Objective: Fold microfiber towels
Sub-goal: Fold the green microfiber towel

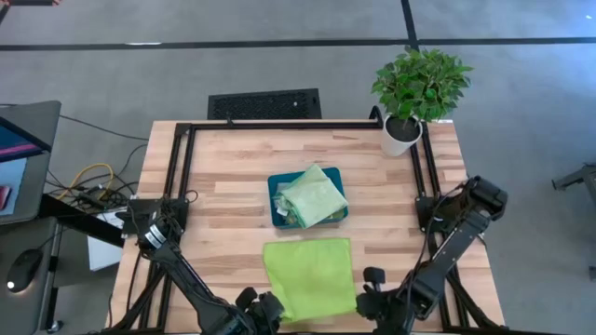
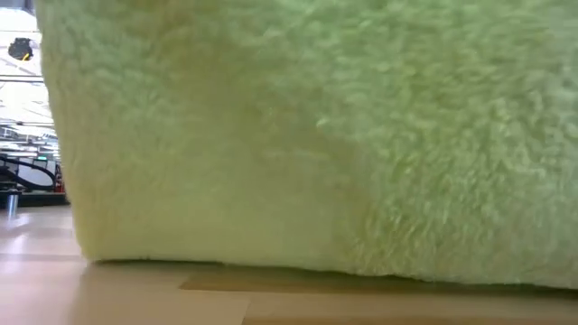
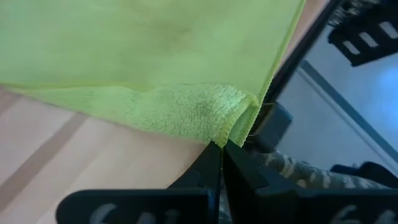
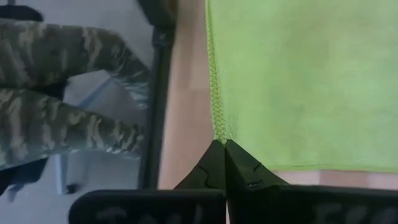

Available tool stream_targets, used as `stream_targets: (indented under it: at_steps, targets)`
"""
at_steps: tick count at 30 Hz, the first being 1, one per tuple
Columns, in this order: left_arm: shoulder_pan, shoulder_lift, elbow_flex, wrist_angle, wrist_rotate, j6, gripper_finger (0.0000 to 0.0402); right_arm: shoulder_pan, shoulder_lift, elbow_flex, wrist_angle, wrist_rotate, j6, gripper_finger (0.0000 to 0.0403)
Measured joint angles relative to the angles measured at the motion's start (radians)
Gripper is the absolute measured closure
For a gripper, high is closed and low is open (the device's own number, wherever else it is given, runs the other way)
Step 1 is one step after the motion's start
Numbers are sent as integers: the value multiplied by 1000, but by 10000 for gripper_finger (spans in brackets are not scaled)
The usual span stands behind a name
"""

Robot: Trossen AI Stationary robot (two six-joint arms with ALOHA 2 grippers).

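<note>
Lime green towel [image 1: 310, 276] hangs spread over the wooden surface [image 1: 223, 242] at its near edge, just short of the teal tray [image 1: 276, 210], where a pale sage green towel [image 1: 315, 195] sits bunched up. A potted plant [image 1: 416, 93] stands at the far right corner, well apart. Left tool [image 3: 221, 148] is pinched tight on the lime towel's near left corner; right tool [image 4: 222, 147] is clamped on its near right corner. In the low view the cloth fills nearly everything. Bare wood stays free either side; camouflage-clad legs [image 4: 56, 93] show beyond the frame rail.
</note>
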Motion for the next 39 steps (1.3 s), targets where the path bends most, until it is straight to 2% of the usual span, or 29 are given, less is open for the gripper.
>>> stream_targets:
  at_steps: [4, 9, 13, 28, 35, 39]
  targets:
    - [8, 0, 0, -87, -16, -63, 402, -38, -15, 0, -70, 56, -8, 396]
    - [11, 0, -1, -267, -134, -192, 402, -100, -8, 2, -143, 102, -11, 396]
    - [33, 0, -1, -364, -139, -247, 402, -151, 3, 2, -179, 130, -36, 396]
    - [150, 0, -7, -508, -102, -184, 401, -268, 16, -14, -280, 202, -62, 396]
    - [209, 1, -94, -460, -41, -83, 401, -273, 16, -14, -289, 188, -63, 395]
    - [230, 1, -114, -417, -23, -15, 398, -273, 16, -16, -289, 175, -63, 378]
